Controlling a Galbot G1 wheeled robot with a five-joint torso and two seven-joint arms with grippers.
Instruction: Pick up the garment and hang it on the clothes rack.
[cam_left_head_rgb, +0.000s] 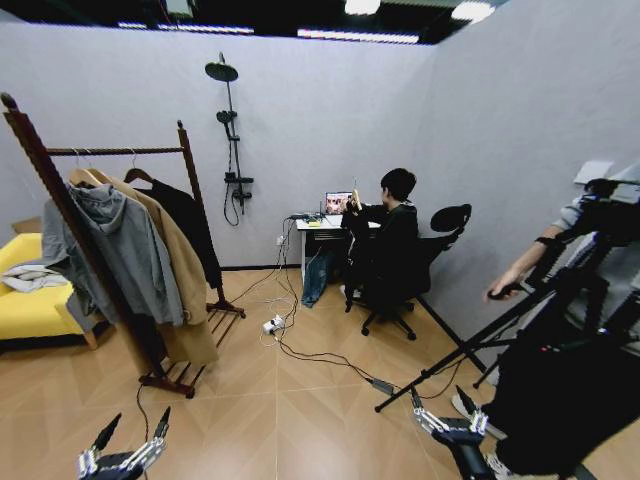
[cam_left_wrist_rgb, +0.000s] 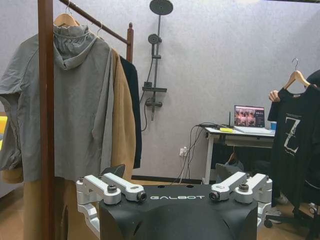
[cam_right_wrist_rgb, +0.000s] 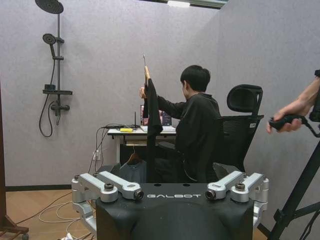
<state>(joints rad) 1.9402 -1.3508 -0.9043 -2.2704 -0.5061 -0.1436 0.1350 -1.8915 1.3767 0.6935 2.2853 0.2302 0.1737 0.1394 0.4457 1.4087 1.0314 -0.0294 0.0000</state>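
Head view: left gripper (cam_left_head_rgb: 130, 432) and right gripper (cam_left_head_rgb: 446, 412) are seen low and near, both w/ fingers spread, nothing gripped. Garment (cam_left_wrist_rgb: 296, 135) is held up on its hanger by seated person at far desk, well right of clothes rack (cam_left_head_rgb: 80, 235).

Head high; wrists low, forward-facing.

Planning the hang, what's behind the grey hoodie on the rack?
Behind the grey hooded sweatshirt hang a tan long coat and a black jacket; their fronts are covered.
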